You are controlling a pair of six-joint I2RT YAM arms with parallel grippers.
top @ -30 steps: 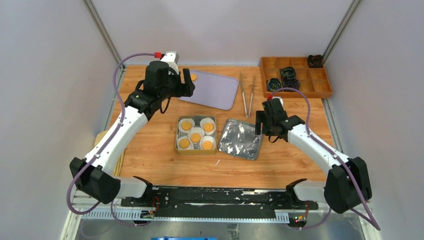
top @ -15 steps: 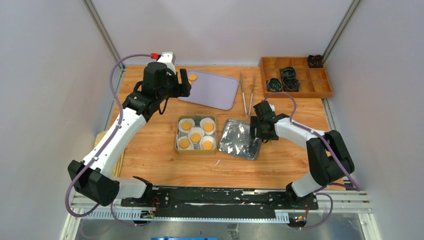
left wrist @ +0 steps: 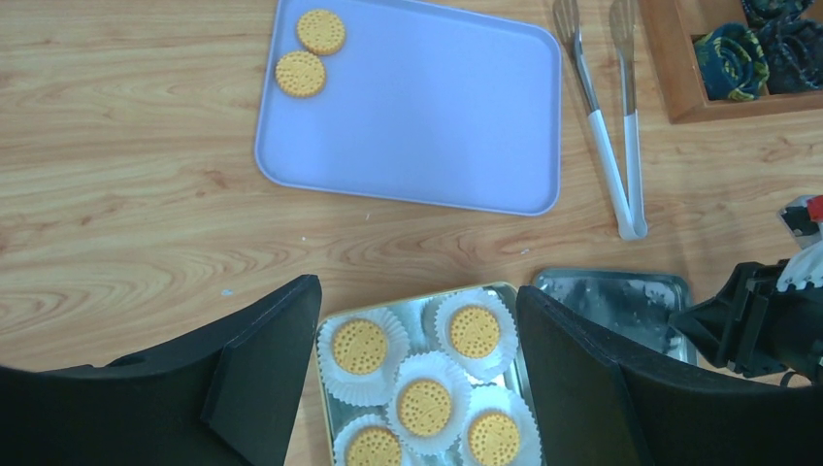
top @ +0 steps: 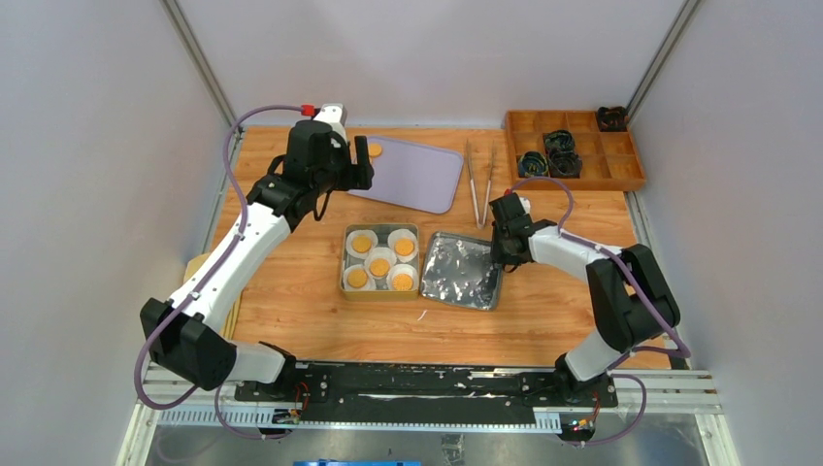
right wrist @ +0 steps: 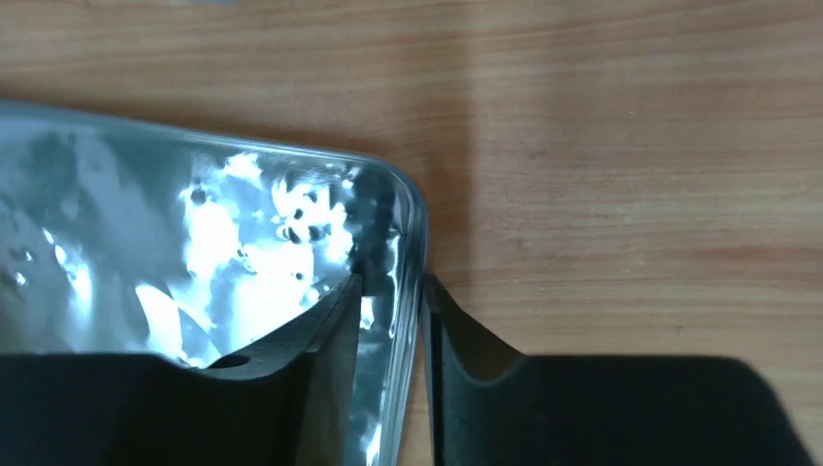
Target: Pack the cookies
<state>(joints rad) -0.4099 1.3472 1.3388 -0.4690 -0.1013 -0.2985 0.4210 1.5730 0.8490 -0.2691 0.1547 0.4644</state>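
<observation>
While left fingers hang spread, 2 cookies lie ahead.

The worktop was pale wood with a flowing grain and a low satin sheen. The tray looked like smooth lavender plastic, matt. The cookies were dry and matt, pricked with dots and ridged at the rim. The cups were thin white paper, finely pleated. The tin was bright metal; the lid was glossier still (mirror-like, with blotchy reflections). The tongs had bare metal tips and white handles, seemingly plastic. The compartment box was reddish-brown wood, smooth-faced. The jaws of the right gripper were matt black.
</observation>
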